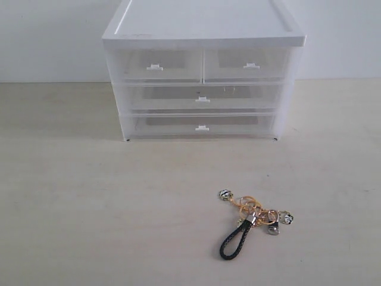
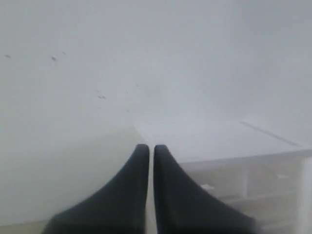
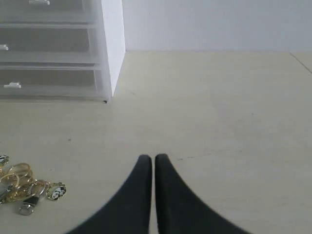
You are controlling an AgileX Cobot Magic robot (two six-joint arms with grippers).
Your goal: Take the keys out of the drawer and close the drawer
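— Looking at what for a surface?
— At a pale, faintly grained table (image 1: 83, 208), backed by a plain white wall (image 1: 47, 36). Carries a white unit (image 1: 202, 24) of translucent drawers close to that wall.
— Any writing to read?
— Only a faint mark (image 1: 134, 34) near a corner of the unit's top, too small to make out. Same for the dark-and-white print on the round charms (image 1: 225, 194).
— And where to find the keys (image 1: 253, 217)?
— Out on the bare table, well in front of the unit and right of its middle, black braided strap (image 1: 235, 241) pointing away from it.
— The drawer (image 1: 238, 95)?
— Pushed in flush with the frame, tab handle (image 1: 202, 99) centred.
— Grippers?
— On the left gripper (image 2: 151, 148), fingers pressed together, aimed at the wall above the unit. On the right gripper (image 3: 153, 158), pressed together likewise, over bare table, apart from the keys.
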